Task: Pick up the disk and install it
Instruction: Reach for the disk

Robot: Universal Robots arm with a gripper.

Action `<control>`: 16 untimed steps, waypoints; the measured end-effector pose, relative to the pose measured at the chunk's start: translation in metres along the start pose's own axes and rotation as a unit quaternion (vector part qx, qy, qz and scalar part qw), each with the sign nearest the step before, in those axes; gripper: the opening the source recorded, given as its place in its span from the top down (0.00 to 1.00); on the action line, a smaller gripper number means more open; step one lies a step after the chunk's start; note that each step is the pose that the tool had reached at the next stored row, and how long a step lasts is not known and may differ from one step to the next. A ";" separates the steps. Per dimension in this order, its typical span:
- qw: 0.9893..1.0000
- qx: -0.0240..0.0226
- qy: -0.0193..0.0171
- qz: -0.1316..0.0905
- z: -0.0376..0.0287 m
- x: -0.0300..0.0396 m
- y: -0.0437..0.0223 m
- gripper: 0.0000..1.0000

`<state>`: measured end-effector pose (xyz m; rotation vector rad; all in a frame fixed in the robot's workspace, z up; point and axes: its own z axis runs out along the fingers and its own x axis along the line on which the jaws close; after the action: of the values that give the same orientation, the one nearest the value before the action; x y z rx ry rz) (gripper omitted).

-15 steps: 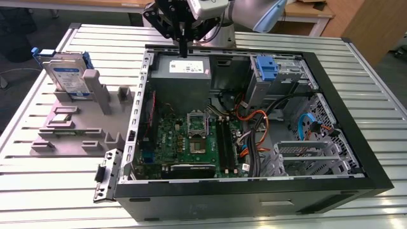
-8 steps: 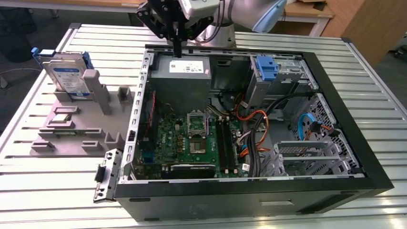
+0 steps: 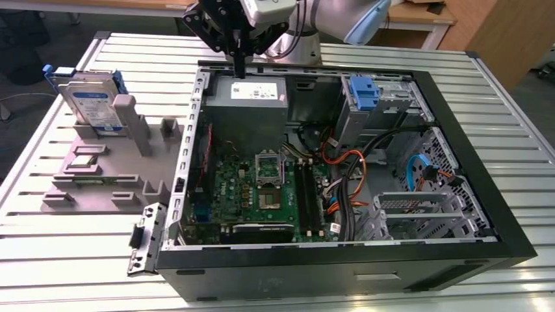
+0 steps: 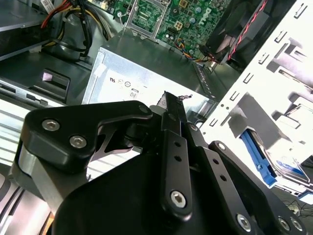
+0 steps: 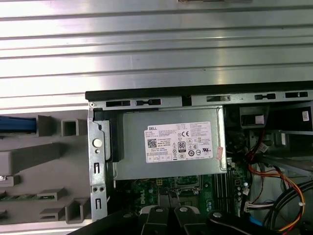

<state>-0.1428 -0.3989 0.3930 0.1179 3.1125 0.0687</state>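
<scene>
Pincer (image 3: 238,71) clenched, above power supply's (image 3: 247,107) rear edge, disk (image 3: 92,107) upright in grey stand (image 3: 104,179), well apart

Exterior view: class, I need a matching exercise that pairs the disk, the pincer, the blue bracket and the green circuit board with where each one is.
Things:
1. disk
2. pincer
3. blue bracket
4. green circuit board

Places:
A. flat on the bottom of the open case
B. upright in the grey holder, outside the case
C. just above the grey box
D. in a metal bay inside the case

Pairs: 1-B; 2-C; 3-D; 4-A
</scene>
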 end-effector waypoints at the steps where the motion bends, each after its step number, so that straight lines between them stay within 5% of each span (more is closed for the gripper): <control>1: 1.000 0.000 0.000 0.000 0.0000 0.0002 0.0000 0.89; 16: 1.000 0.000 0.000 0.000 0.0002 0.0052 -0.0004 0.89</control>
<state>-0.1481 -0.3989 0.3927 0.1180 3.1125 0.0686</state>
